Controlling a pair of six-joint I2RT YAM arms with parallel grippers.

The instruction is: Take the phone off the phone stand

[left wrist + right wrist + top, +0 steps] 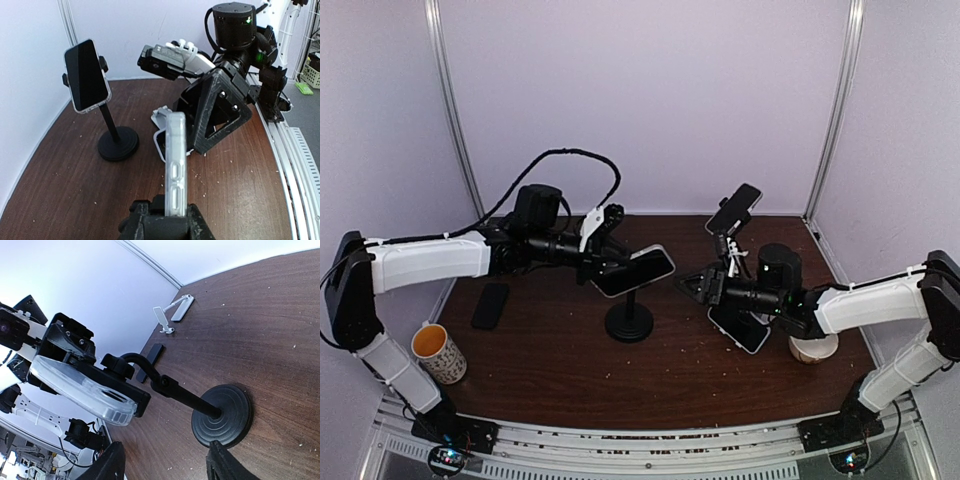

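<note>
The phone (635, 268), in a clear case, sits tilted in the clamp of the black phone stand (629, 320) at the table's middle. My left gripper (605, 262) is shut on the phone's left end. In the left wrist view the phone (176, 165) runs edge-on between the jaws. In the right wrist view the phone (80, 390) still rests in the stand's clamp, above the round base (222, 415). My right gripper (686, 285) hovers just right of the stand. It (165, 465) is open and holds nothing.
A second stand with a phone (733, 210) is at the back right. Another phone (740, 328) leans on a small white stand under my right arm. A black phone (491, 305) and a patterned cup (438, 352) are at the left. A white cup (813, 348) stands at the right.
</note>
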